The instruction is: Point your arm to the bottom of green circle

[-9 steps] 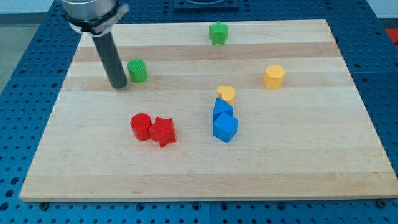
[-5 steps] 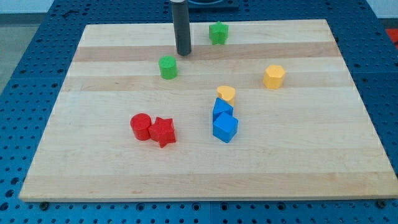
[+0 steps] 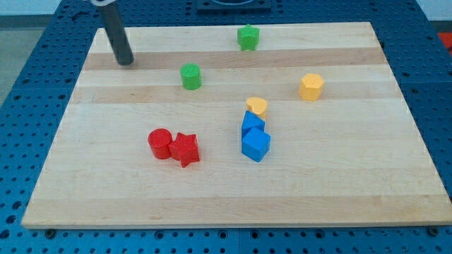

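The green circle (image 3: 190, 76) is a small green cylinder standing on the wooden board (image 3: 339, 183), left of centre in the upper half. My tip (image 3: 126, 62) rests on the board near its upper left corner, well to the left of the green circle and slightly above it, not touching it. The dark rod rises from the tip toward the view's top left.
A green star (image 3: 247, 37) sits near the top edge. A yellow hexagon (image 3: 311, 87) is at the right. A yellow heart (image 3: 257, 106) touches two blue blocks (image 3: 254, 137) at centre. A red cylinder (image 3: 160, 142) and red star (image 3: 185, 149) sit lower left.
The green circle slid right from beside the rod to its present spot. My tip went right toward the top centre, then back left to the upper left corner.
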Robot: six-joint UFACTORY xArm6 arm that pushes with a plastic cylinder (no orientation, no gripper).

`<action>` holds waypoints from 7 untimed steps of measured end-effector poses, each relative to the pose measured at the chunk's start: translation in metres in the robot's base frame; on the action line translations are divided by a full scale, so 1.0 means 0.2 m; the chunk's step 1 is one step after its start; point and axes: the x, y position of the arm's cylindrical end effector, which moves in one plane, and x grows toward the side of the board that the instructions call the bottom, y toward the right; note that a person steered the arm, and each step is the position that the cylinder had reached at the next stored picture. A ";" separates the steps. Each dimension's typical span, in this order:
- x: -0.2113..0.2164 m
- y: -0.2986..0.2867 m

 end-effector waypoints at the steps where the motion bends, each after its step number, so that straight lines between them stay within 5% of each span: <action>1: 0.39 0.01; 3: 0.48 0.02; 4: 0.47 0.36; 6: 0.47 0.46; 7: 0.40 0.74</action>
